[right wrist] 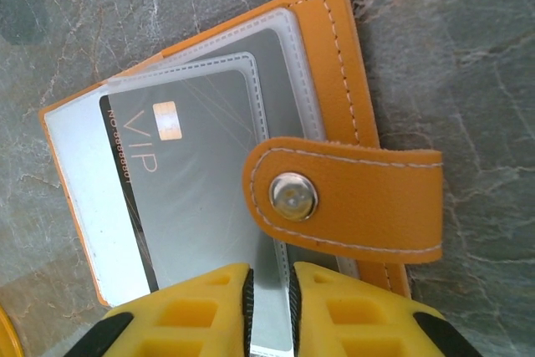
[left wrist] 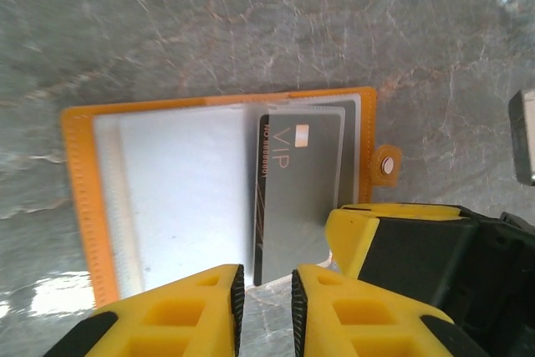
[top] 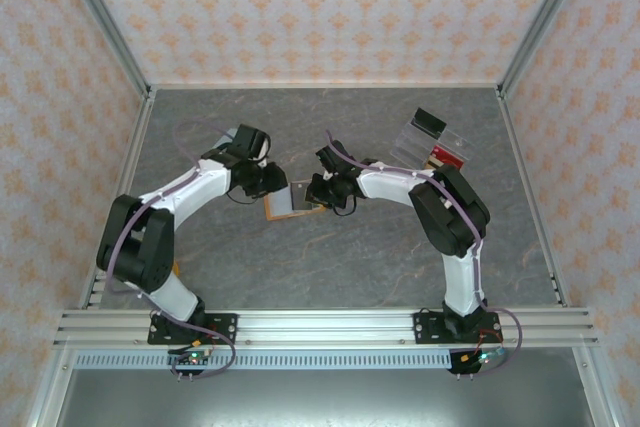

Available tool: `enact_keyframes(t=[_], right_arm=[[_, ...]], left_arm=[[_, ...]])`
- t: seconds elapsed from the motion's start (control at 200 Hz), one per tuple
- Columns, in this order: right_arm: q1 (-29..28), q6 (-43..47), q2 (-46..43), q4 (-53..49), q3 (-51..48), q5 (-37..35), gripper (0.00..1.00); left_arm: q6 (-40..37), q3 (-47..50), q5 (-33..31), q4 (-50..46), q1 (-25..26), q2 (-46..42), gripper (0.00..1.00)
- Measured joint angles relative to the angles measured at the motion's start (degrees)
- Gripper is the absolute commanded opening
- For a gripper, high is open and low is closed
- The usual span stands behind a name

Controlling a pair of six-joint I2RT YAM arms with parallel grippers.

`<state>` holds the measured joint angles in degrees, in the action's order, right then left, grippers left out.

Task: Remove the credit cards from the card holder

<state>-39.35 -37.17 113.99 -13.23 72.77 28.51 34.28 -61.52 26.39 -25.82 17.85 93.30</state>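
Now the right pincer [right wrist: 269, 277] is closing on the edge of a see-through pocket [right wrist: 269, 313] in the orange card holder [right wrist: 334, 64], lying open on the grey worktop [right wrist: 468, 56]. The left pincer [left wrist: 267, 277] is moving narrowly parted through the air near a grey credit card [left wrist: 297, 198] tucked inside.

The right gripper [right wrist: 270, 286] is cut off by the lower edge. The card holder [right wrist: 334, 64] vanishes behind its fingers, and whether they pinch the pocket sheet [right wrist: 271, 261] running between them is unclear. Just ahead of them, the strap [right wrist: 359, 198] covers part of the pockets. Ahead of the left gripper [left wrist: 267, 290], the VIP card [left wrist: 301, 198] loses its near right corner behind the right gripper's finger [left wrist: 355, 236].
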Motion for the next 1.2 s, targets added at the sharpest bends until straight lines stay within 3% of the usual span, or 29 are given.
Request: enact_keyframes(t=[0.37, 1.201], right_arm=[[0.00, 1.27, 1.09, -0.96, 1.33, -0.26, 0.12], [0.00, 1.90, 1.90, -2.01, 2.47, -0.46, 0.07]], left_arm=[[-1.36, 0.20, 6.27, 4.20, -0.66, 7.34, 0.24], [-2.45, 3.15, 16.94, 10.91, -4.79, 11.89, 0.19]])
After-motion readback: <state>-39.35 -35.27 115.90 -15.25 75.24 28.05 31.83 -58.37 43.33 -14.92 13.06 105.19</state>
